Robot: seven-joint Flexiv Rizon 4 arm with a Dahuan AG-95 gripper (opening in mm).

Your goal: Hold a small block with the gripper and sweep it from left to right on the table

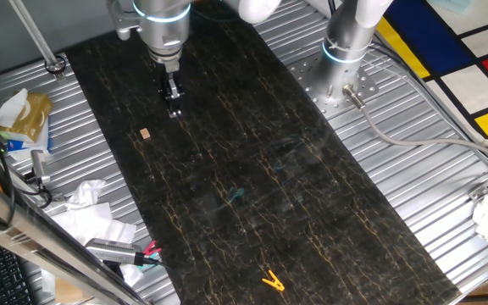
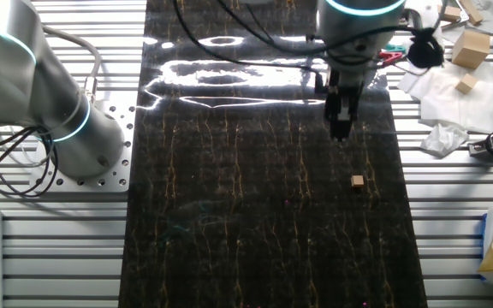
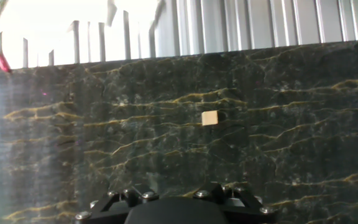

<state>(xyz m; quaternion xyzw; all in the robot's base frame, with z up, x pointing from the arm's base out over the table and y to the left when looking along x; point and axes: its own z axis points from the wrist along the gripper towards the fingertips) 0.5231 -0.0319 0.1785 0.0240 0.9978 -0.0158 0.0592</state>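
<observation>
The small tan block (image 1: 145, 133) lies alone on the dark veined table (image 1: 312, 212), near its left edge. My black gripper (image 1: 174, 106) hangs well above the table, up and to the right of the block, apart from it. Its fingers are mostly open and hold nothing. In the other fixed view the gripper (image 2: 339, 128) is above the block (image 2: 358, 180) on the table (image 2: 229, 214). In the hand view the block (image 3: 210, 118) lies ahead on the table (image 3: 104, 93); only the gripper's body shows at the bottom edge, and the fingertips are hidden.
A second upright silver arm (image 1: 346, 42) stands on the ribbed metal beside the table. A yellow clip (image 1: 272, 280) lies at the table's near end. Crumpled paper and tools (image 1: 91, 212) sit off the left edge. Larger wooden blocks (image 2: 469, 47) lie on tissue.
</observation>
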